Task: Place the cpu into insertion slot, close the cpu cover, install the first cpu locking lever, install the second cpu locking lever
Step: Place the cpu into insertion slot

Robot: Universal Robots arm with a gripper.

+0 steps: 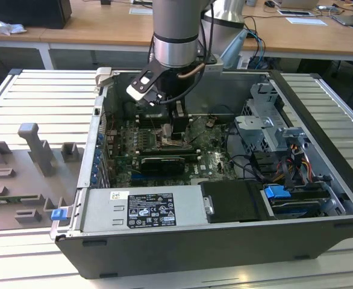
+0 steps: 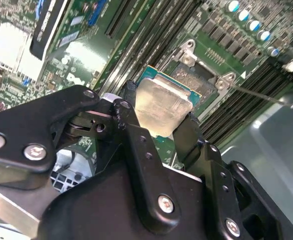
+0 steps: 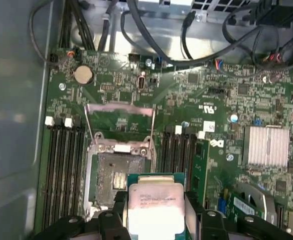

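Silvery-grey metal is shining on the face of the one cpu [image 2: 162, 107], and the single gripper [image 2: 159, 116] is holding it. The jaws are pressing on two opposite edges of the chip, with its two black fingers [image 2: 130, 112] standing one on each side. In both wrist views the cpu is hanging over the green board and is covering one edge of the one insertion slot [image 3: 112, 175], whose dark centre is lying open. The one cpu cover [image 3: 119, 109] is standing flipped open just beside the slot, green board showing through its square cut-out. Two thin wire levers [image 3: 88, 127] are showing, one at each side of it. In the exterior view the arm is reaching down, in the upper middle of the frame, into one open computer case [image 1: 164, 253], which is resting on the slatted tabletop [image 1: 38, 96].
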